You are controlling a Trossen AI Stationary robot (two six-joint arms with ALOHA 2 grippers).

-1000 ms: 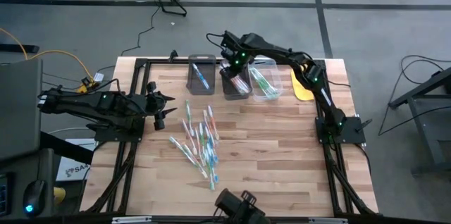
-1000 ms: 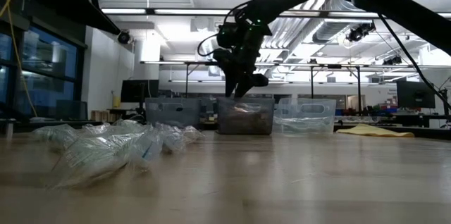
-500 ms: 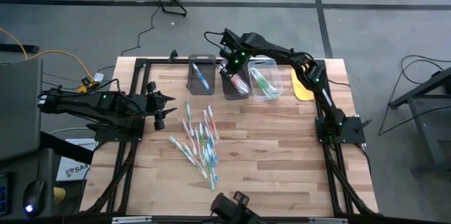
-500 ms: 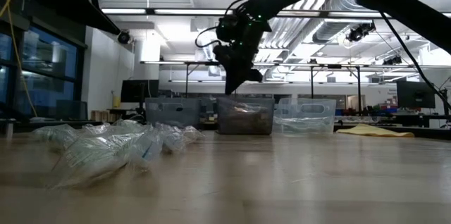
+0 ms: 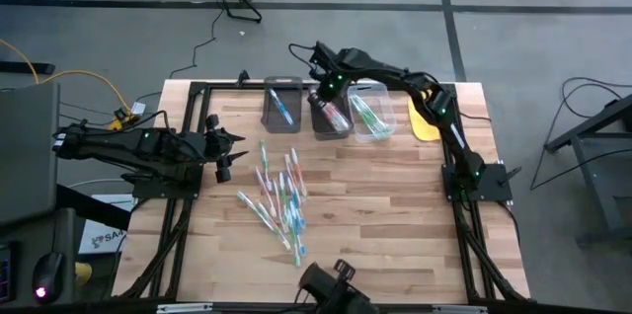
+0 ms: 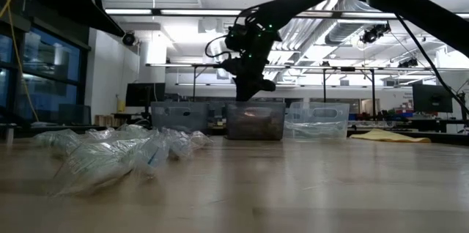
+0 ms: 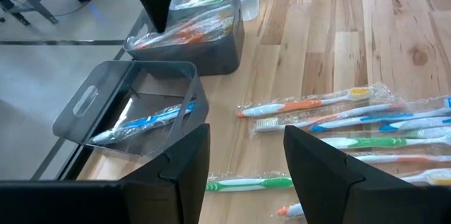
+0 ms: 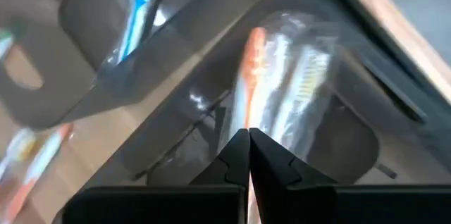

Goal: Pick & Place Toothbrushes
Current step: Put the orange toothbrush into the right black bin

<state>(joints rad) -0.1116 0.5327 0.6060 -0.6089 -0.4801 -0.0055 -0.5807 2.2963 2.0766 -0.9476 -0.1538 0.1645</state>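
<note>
Several wrapped toothbrushes [image 5: 277,196] lie loose on the wooden table, and the left wrist view shows them too [image 7: 338,115]. Three bins stand at the far edge. The grey left bin [image 5: 282,107] holds a blue brush [image 7: 144,120]. The dark middle bin [image 5: 333,119] holds orange-red brushes [image 8: 250,76]. The clear right bin [image 5: 371,117] holds green ones. My right gripper [image 8: 248,150] hovers shut over the middle bin's far end, holding nothing. My left gripper [image 7: 243,171] waits open at the table's left, short of the pile.
A yellow flat object [image 5: 423,121] lies right of the clear bin. A black frame runs along the table's left, far and right edges [image 5: 188,117]. Bare wood lies between the pile and the right arm's base [image 5: 395,196].
My right gripper has shut its fingers above the middle bin with nothing between them, and it has tipped a little while staying over the bin. The toothbrushes and bins have not moved.
</note>
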